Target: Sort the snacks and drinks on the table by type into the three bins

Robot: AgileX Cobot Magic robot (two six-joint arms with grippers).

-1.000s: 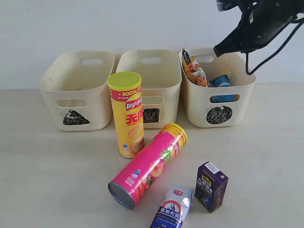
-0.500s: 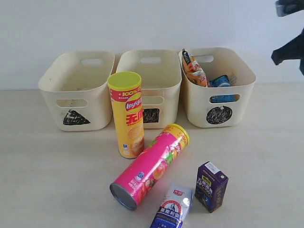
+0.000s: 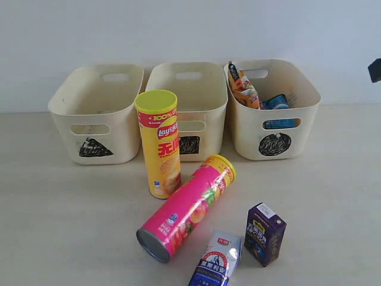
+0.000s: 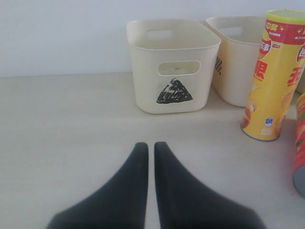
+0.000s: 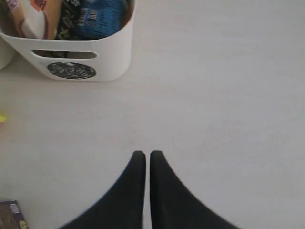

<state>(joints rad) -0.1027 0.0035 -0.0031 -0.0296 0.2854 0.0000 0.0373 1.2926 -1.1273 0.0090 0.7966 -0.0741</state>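
Risks toppling the upright yellow tube [image 3: 159, 143] or rolling the pink tube [image 3: 186, 208] lying beside it, perhaps touching, into the purple carton [image 3: 264, 233] on the worktop [image 3: 59, 226], with left claw [image 4: 147, 147] and right claw [image 5: 144, 155] clenched empty and packets [image 3: 245, 88] in the circle bin [image 3: 303, 113].

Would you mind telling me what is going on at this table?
A two-armed robot is sorting snacks and drinks into bins. The left hand and right hand are shut and empty. The foil packets sit in the circle bin. On the table, the yellow tube stands, the pink tube lies flat, and the purple carton and white-and-blue carton wait.
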